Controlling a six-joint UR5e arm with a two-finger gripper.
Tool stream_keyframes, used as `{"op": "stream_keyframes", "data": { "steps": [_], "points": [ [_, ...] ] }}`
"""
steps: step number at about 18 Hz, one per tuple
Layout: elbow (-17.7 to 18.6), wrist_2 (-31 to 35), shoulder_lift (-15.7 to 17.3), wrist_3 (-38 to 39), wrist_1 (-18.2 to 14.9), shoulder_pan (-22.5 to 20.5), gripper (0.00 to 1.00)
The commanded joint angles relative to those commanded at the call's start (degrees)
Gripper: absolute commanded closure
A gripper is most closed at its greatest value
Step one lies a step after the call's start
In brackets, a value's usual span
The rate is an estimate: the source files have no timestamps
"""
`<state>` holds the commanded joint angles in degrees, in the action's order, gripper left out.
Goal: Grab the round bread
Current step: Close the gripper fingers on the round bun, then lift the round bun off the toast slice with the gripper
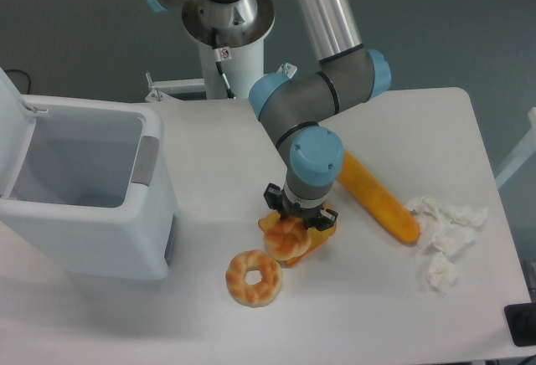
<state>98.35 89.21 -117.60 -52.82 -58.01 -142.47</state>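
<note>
The round bread (285, 239), a domed bun with a golden knotted top, lies near the middle of the white table (209, 164). It rests partly on a flat orange toast slice (316, 243). My gripper (299, 218) points straight down over the bun's far side. Its black fingers (273, 197) have drawn in against the bun, so it is shut on it. The wrist hides the bun's far edge. The bun still sits low on the table.
A ring-shaped bread (253, 278) lies just front-left of the bun. A long orange baguette (378, 199) lies to the right, with crumpled white paper (441, 235) beyond it. A large white bin (84, 193) stands open at the left.
</note>
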Motion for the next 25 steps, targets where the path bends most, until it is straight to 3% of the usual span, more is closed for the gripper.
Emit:
{"op": "stream_keyframes", "data": {
  "steps": [6, 11, 19, 25],
  "points": [
    [-0.26, 0.09, 0.17, -0.26, -0.09, 0.00, 0.80],
    [-2.54, 0.09, 0.88, -0.44, -0.26, -0.09, 0.80],
    [-4.13, 0.00, 5.53, -6.06, -0.79, -0.26, 0.79],
    [-4.83, -0.44, 10.28, -16.43, -0.79, -0.53, 0.79]
  ]
}}
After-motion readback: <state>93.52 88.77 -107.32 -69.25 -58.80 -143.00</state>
